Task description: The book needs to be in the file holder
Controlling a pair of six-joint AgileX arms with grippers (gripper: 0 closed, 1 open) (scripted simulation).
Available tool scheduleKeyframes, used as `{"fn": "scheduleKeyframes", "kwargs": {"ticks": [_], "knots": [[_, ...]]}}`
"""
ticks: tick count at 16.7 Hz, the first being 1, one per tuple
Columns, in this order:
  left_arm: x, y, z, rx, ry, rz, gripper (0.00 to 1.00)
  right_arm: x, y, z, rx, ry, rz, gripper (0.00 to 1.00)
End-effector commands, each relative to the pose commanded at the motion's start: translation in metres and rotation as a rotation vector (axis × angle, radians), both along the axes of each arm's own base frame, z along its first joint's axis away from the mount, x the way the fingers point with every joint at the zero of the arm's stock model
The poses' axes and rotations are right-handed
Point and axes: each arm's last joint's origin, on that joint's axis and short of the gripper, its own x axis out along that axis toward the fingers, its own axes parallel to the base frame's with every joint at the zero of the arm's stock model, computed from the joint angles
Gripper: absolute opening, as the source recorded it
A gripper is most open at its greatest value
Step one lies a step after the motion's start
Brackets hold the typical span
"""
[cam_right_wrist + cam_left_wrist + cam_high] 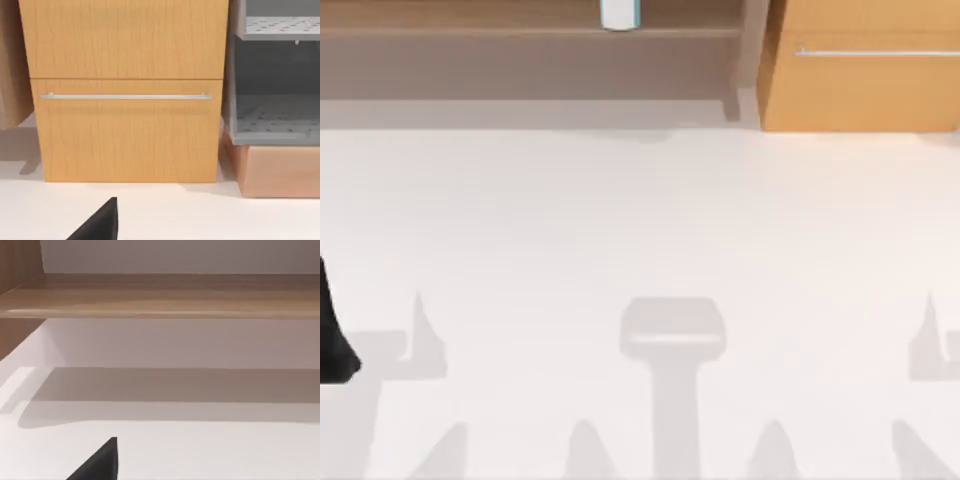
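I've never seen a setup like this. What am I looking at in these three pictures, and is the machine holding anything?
This is a simulated pair of AgileX robot arms at a white table. One picture looks down from above; the other two come from cameras on each arm's wrist. From above, the dark shape at the left edge is part of the left arm. The grey shapes on the table are shadows. At the back, a small white block edged in teal, the book, stands on a wooden shelf. Beside it is a wooden drawer cabinet with a metal handle, and next to that a grey tiered file holder. The dark wedge low in each wrist view is part of that arm's claw. Nothing is seen being held.
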Motion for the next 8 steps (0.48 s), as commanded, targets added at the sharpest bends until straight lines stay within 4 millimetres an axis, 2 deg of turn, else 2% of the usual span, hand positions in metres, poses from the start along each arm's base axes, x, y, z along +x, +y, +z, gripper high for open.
{"fn": "scheduleKeyframes", "kwargs": {"ticks": [4,8], "knots": [[0.000,0.000,0.000,0.000,0.000,0.000,1.00,0.001,0.001,0.006,0.000,0.001,0.002,1.00],[0.000,0.000,0.000,0.000,0.000,0.000,1.00,0.008,0.007,0.039,0.002,0.007,0.014,1.00]]}}
